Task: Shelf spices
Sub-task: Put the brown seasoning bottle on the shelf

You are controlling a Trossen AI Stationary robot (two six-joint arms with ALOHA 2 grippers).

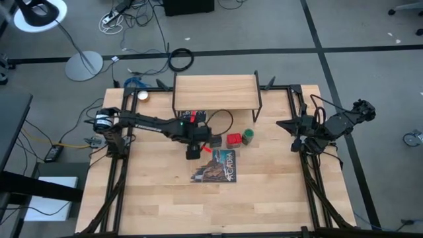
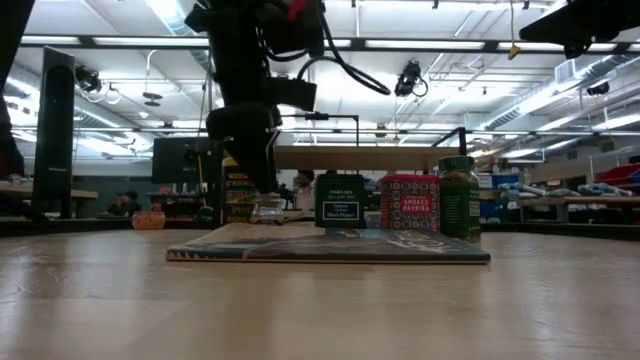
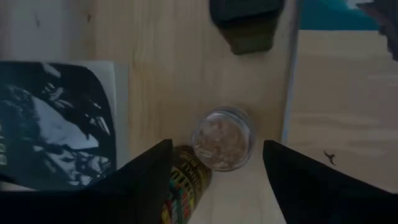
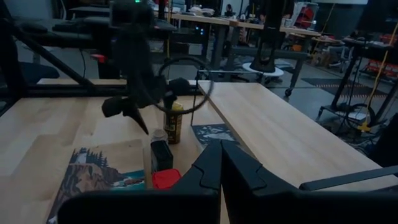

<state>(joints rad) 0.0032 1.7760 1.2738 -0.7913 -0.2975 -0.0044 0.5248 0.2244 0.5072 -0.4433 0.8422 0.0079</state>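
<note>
My left gripper (image 3: 216,149) is open and points down over the tiny clear jar (image 3: 222,138). One finger stands on each side of the jar with a gap, touching nothing. The jar stands on the table just off the book's far-left corner (image 2: 267,210). The yellow-capped jar (image 4: 173,123) stands upright close beside one left finger (image 3: 149,177). The black tin (image 1: 215,141), red tin (image 1: 233,139) and green-capped jar (image 1: 247,137) stand in a row in front of the shelf (image 1: 215,92). My right gripper (image 4: 222,168) is shut and waits at the table's right edge.
The picture-covered book (image 1: 215,165) lies flat on the table just near of the tins. Another flat printed sheet (image 4: 214,134) lies beside the yellow-capped jar, under the shelf's front. The shelf's thin black legs (image 1: 259,106) stand close behind the spices.
</note>
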